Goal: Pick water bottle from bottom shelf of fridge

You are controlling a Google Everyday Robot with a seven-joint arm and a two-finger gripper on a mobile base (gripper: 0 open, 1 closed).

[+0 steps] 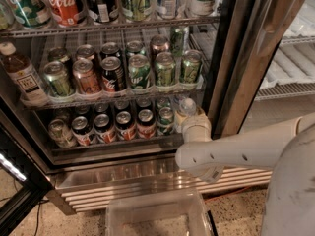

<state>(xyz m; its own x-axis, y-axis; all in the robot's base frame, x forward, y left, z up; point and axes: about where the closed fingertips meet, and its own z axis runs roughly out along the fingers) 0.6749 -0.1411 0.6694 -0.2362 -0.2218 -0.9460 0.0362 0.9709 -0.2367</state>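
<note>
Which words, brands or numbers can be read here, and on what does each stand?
"Cola": white script on the red-labelled container, top rack.
Brown tea bottle with white label: print too blurred to read.
Metal soda cans on the lower racks: logos too blurred to read.
White robot tool, beside the small clear plastic water bottle on the grey bottom wire rack: no text shows.

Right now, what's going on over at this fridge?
The robot's white arm reaches into the open fridge, at the right end of the bottom shelf. Its claw is right at the water bottle, which stands next to the rows of soda cans. The bottle appears to be on the shelf, not yet lifted out.
</note>
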